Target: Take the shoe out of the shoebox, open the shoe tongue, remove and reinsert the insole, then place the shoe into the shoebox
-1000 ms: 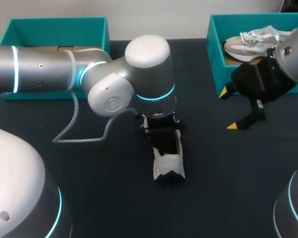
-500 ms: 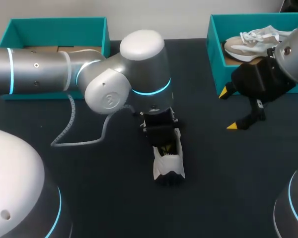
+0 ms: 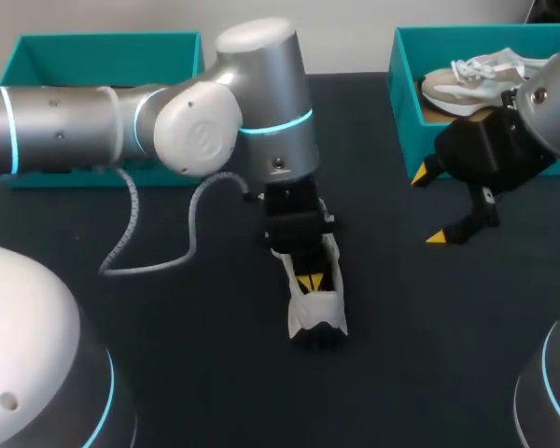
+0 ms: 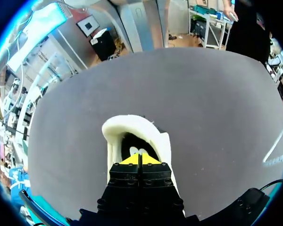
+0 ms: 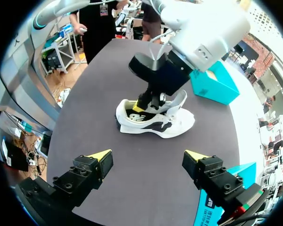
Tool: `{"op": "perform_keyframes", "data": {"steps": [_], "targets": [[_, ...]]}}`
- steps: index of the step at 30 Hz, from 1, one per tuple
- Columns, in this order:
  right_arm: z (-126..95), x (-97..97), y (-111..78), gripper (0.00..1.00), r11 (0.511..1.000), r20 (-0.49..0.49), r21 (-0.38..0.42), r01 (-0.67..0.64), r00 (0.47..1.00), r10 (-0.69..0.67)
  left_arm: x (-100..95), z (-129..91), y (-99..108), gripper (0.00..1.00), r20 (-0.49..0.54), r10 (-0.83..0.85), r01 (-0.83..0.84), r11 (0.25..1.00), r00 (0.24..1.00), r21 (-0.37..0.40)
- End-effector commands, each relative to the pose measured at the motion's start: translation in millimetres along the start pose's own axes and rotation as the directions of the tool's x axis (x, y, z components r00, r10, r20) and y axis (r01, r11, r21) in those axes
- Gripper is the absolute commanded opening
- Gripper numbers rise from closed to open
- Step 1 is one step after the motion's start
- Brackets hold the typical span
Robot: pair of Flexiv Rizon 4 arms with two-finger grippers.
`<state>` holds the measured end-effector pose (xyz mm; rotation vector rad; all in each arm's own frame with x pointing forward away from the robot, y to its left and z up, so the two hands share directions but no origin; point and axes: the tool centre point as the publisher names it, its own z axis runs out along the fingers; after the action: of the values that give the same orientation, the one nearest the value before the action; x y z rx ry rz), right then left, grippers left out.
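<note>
A white and black shoe stands upright in the middle of the dark table, and the right wrist view shows its side. My left gripper is shut, with its yellow tips pressed together just above the shoe's opening. From its own wrist view I can tell that my left gripper pinches nothing. My right gripper hangs open and empty in front of the right shoebox. In its own view my right gripper faces the shoe from a distance.
A second pale shoe lies in the right teal shoebox. Another teal box stands at the back left. A grey cable loops from my left arm down over the table.
My left arm has lifted and drawn back a little from the shoe, so its yellow tips now show above the opening. The shoe and my right arm have not moved.
</note>
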<state>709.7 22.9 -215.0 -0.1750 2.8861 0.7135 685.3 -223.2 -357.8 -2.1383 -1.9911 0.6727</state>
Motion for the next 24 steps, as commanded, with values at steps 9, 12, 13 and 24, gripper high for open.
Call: {"op": "perform_keyframes", "data": {"steps": [9, 12, 13, 24], "targets": [[1.6, 0.2, 0.0, 1.0, 1.0, 0.001, 0.002, 0.0, 1.0, 0.0, -18.1, 17.3, -17.4, 0.0, -0.056, 0.052, -0.044, 0.99, 0.997, 0.133], [1.6, 0.2, 0.0, 1.0, 1.0, 0.001, 0.002, 0.0, 1.0, 0.0, -16.6, 20.8, -17.2, 0.0, -0.072, 0.059, -0.049, 0.989, 0.996, 0.14], [1.6, 0.2, 0.0, 1.0, 1.0, 0.001, 0.002, 0.0, 1.0, 0.0, -16.0, 23.2, -16.0, 0.0, -0.078, 0.06, -0.048, 0.988, 0.995, 0.144], [1.6, 0.2, 0.0, 1.0, 1.0, 0.001, 0.002, 0.0, 1.0, 0.0, -9.5, 56.6, 0.2, 0.0, -0.104, 0.075, -0.055, 0.982, 0.992, 0.182]]}}
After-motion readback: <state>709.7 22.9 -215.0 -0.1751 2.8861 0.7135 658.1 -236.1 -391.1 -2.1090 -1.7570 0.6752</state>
